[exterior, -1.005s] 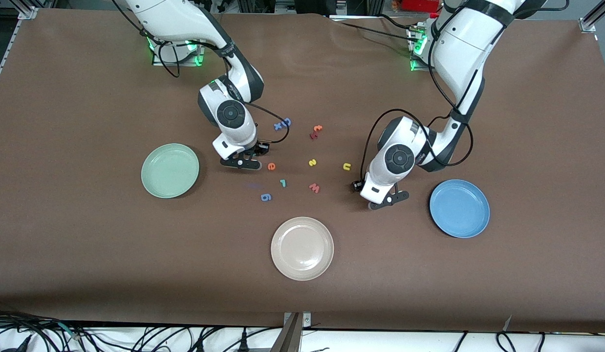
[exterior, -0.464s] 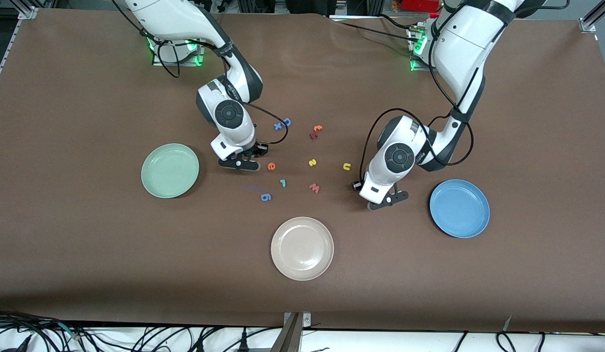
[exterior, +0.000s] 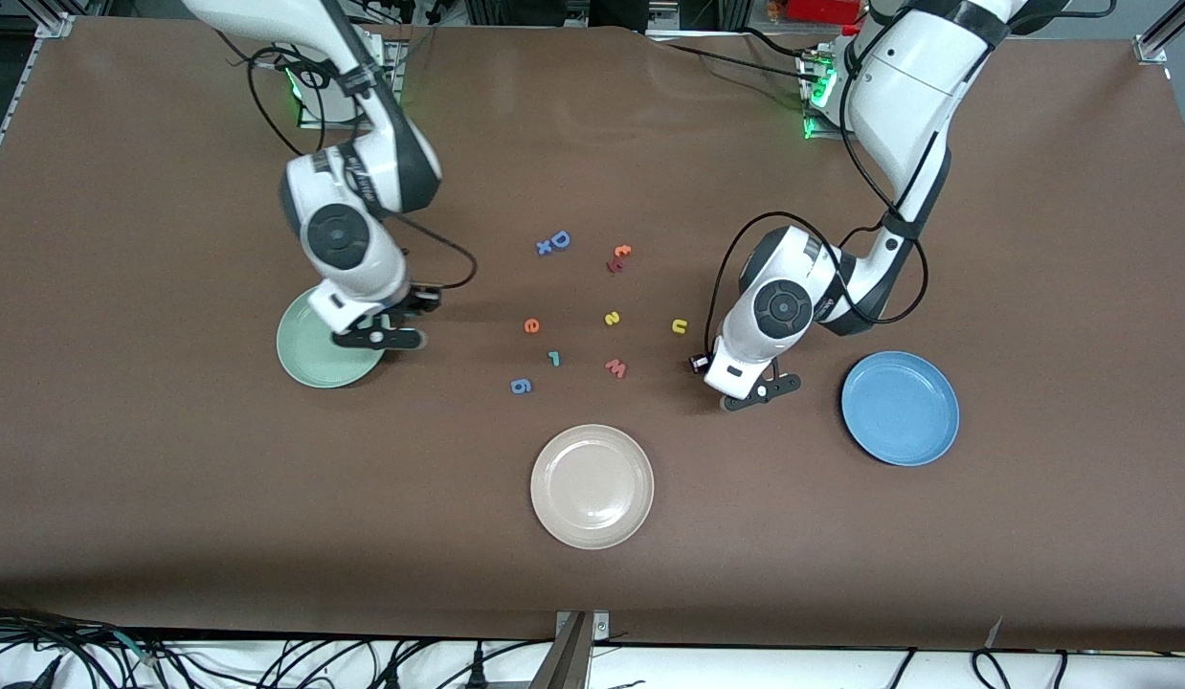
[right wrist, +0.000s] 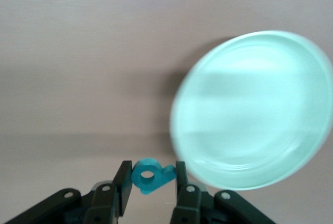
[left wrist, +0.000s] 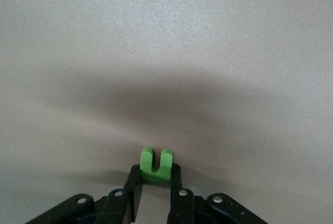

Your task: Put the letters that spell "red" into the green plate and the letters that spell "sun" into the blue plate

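Right wrist view: right gripper (right wrist: pixel 150 178) clamps teal d (right wrist: pixel 151 176); centre over green plate (right wrist: pixel 250 109) before releasing. Left gripper (left wrist: pixel 155 182) pinches green n (left wrist: pixel 155 164).

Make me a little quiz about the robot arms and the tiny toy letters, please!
1. True or false: the right gripper holds an orange letter e.
2. Which tiny toy letter is pinched in the left gripper? A) yellow u B) olive-green n C) pink-red w
3. Which round raised-rim plate lies nearest to the front camera?
Key: 1 false, it holds the tiny teal toy letter d. 2 B. 3 the beige-white plate.
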{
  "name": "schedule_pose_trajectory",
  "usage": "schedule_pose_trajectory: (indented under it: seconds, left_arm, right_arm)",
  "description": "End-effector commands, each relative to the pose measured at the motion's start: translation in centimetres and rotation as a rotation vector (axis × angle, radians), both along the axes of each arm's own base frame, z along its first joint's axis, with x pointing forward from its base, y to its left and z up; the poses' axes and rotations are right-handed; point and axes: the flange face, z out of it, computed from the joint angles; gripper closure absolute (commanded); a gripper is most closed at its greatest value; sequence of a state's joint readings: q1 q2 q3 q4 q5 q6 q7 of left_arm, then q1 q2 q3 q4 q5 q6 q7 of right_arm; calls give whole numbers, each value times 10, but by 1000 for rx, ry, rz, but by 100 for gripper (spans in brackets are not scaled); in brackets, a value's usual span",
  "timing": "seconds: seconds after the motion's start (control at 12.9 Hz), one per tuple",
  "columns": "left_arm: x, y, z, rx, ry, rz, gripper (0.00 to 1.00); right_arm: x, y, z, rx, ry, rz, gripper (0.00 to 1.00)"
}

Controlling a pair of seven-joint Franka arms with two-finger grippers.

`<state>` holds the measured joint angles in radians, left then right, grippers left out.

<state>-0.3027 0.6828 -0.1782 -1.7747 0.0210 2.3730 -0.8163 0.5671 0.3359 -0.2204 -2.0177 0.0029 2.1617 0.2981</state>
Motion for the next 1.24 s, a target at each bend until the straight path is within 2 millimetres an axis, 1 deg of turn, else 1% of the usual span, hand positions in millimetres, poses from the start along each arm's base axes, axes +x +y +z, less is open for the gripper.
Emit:
schedule_pose_trajectory:
  seconds: [0.0, 0.08, 0.15, 0.23, 0.31, 0.46, 0.54, 0.62, 0.7, 0.77, 0.85, 1.01, 1.08, 1.16]
  left_arm:
    - [0, 2, -4, 5, -3, -10, 91]
    - [5, 5, 2, 5, -11, -5, 91]
    - [12, 11, 14, 6, -26, -20, 91]
    - [18, 23, 25, 17, -24, -69, 91]
    - [27, 36, 39, 26, -26, -101, 91]
    - [37, 63, 61, 35, -36, -172, 91]
    - [42, 81, 70, 39, -29, -213, 90]
    - [49, 104, 76, 45, -32, -262, 90]
    - [55, 127, 75, 46, -32, -322, 89]
    - [60, 150, 73, 51, -30, -376, 88]
    - [65, 172, 75, 54, -31, -420, 87]
    - [72, 220, 77, 65, -29, -527, 87]
    - [75, 244, 75, 61, -27, -568, 87]
    - [75, 257, 70, 35, -27, -605, 87]
  right_arm:
    - [-1, -61, -20, 2, 53, 72, 73]
    - [-3, -78, -31, 14, 56, 79, 73]
    - [-9, -98, -44, 22, 58, 87, 73]
    - [-15, -111, -56, 28, 44, 94, 73]
    - [-20, -118, -67, 31, 32, 110, 72]
    - [-23, -127, -77, 26, 46, 101, 68]
    - [-24, -127, -81, 23, 52, 101, 60]
    - [-24, -128, -81, 23, 53, 99, 40]
    - [-23, -127, -79, 23, 52, 102, 14]
    - [-22, -127, -76, 25, 49, 101, 5]
    - [-20, -126, -72, 27, 44, 101, 1]
    - [-15, -120, -54, 41, 11, 98, 1]
    - [-13, -113, -49, 44, 0, 92, 1]
    - [-7, -97, -37, 55, -26, 91, 1]
